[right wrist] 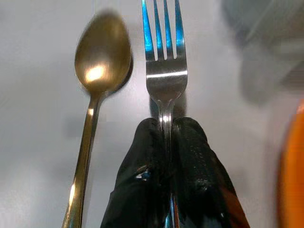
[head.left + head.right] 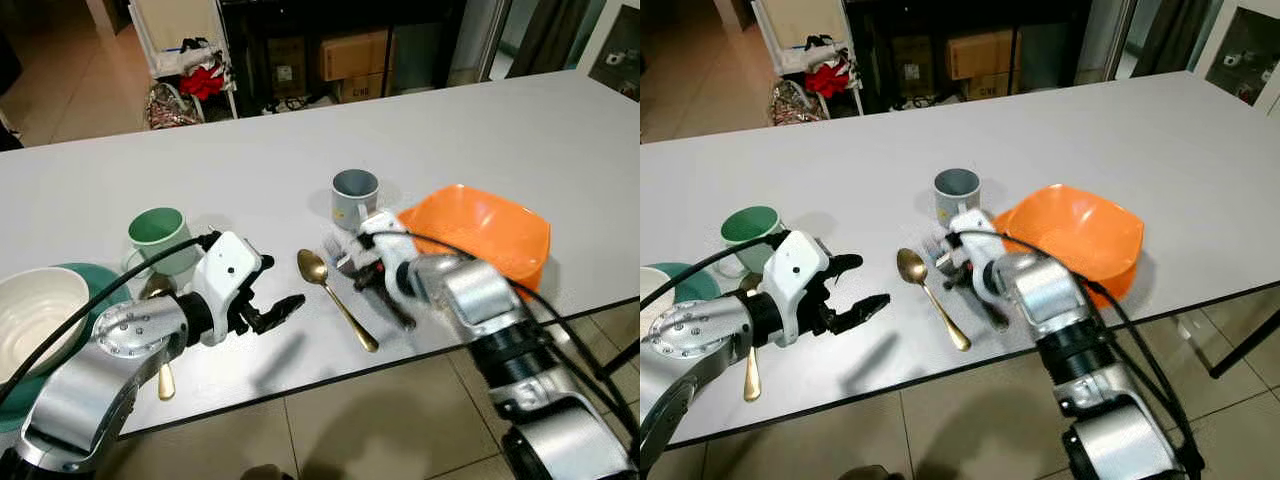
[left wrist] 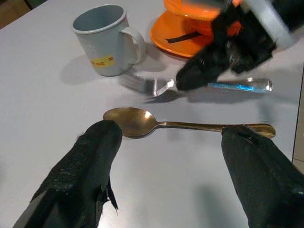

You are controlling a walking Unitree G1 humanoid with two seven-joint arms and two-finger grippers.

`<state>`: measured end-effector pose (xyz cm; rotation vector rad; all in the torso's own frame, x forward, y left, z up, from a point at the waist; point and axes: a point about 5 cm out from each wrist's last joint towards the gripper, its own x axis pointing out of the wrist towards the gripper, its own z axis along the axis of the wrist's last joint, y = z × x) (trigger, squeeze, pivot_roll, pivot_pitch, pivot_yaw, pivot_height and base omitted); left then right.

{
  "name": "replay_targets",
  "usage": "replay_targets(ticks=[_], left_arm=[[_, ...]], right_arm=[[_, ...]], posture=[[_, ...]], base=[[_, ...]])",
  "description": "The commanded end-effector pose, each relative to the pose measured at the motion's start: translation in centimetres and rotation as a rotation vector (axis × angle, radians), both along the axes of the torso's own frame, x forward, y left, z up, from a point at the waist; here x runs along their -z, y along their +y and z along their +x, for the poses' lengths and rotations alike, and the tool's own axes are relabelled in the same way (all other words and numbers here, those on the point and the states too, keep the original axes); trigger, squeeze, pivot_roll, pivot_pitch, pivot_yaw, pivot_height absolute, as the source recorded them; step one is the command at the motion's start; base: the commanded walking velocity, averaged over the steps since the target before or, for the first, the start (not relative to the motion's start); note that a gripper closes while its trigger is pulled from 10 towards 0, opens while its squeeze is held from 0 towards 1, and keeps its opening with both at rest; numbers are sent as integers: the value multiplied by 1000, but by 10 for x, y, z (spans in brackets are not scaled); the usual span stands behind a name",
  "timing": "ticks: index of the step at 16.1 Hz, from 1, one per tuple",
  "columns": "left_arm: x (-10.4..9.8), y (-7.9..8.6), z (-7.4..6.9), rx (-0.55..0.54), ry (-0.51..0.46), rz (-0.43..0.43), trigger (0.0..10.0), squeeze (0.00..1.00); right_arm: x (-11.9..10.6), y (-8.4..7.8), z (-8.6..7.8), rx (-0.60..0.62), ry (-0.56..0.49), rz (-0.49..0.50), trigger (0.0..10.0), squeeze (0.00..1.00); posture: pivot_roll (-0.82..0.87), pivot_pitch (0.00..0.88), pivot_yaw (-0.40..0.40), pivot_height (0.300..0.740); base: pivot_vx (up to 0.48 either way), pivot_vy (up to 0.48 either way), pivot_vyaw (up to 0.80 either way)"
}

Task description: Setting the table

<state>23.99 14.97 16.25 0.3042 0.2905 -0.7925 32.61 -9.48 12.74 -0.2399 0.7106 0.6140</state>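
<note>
Two black fingers of my right gripper [image 1: 166, 142] are pressed together on the neck of a silver fork [image 1: 164, 52], just below its tines. The fork lies low over the white table [image 2: 250, 160], tines pointing away from me, its handle running back under my wrist. Just beside it on my left lies a gold spoon [image 2: 335, 295], roughly parallel, bowl away from me and handle toward the table's near edge. Fork and spoon sit close together without touching.

Just beyond the fork's tines stands a grey mug [image 2: 354, 196], upright, with a yellow sticker on its side. On my right of the fork, an orange bowl [image 2: 490, 235] sits near the table's edge, close beside my right forearm.

My left gripper [image 2: 262, 312] is spread wide and holds nothing; it hovers over the table on the near left of the spoon, its fingers [image 3: 90, 171] framing the spoon in the wrist view. Past that wrist stands a green mug [image 2: 160, 238], and a second gold spoon [image 2: 163, 375] lies partly hidden under my left arm. At the far left a white bowl [image 2: 35, 315] rests on a teal plate [image 2: 95, 280].
</note>
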Motion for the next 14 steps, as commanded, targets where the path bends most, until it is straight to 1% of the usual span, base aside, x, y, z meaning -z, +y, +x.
replay_targets(ticks=[1,2,3,4,5,6,8,9,10,11,12,13,14], left_arm=[[0,2,2,-12,-5,8,10000,71],[0,2,2,-13,-6,7,10000,71],[0,2,3,-13,-7,6,10000,71],[0,1,3,-12,-9,4,10000,71],[0,-1,4,-9,-11,1,10000,75],[-1,-4,6,-2,-14,-8,10000,75],[-1,-6,7,4,-14,-13,10000,71],[-1,-6,7,6,-14,-14,10000,71],[-1,-7,7,11,-13,-15,10000,71],[-1,-9,8,15,-14,-18,10000,75],[-3,-12,9,27,-17,-29,10000,71],[-5,-16,10,46,-17,-43,10000,71],[-6,-19,10,55,-17,-50,10000,71]], right_arm=[[-19,-5,4,15,-54,15,0,0],[-23,-6,5,16,-65,18,0,0],[-32,-8,6,21,-93,28,0,0],[-54,-13,9,30,-154,57,0,0],[-73,-22,10,40,-200,64,0,0],[-89,-40,9,56,-248,53,0,0],[-106,-60,6,83,-291,50,0,0],[-111,-64,4,92,-301,52,0,0],[-120,-77,1,120,-318,48,0,0],[-121,-83,-2,130,-317,34,0,0],[-116,-98,-8,139,-295,-7,0,0],[-105,-112,-16,154,-250,-44,0,0],[-99,-121,-21,161,-219,-66,0,0]], posture=[[75,0,53,740],[75,0,53,740],[72,0,55,740],[67,0,57,740],[61,0,60,740],[51,0,64,740],[42,0,70,740],[41,0,70,740],[38,0,70,740],[37,0,69,740],[37,0,65,740],[37,0,65,740],[37,0,65,740]], base=[[0,0,0],[0,0,0],[0,0,0],[0,0,0],[0,0,0],[0,0,0],[0,0,0],[0,0,0],[0,0,0],[0,0,0],[0,0,0],[0,0,0],[0,0,0]])
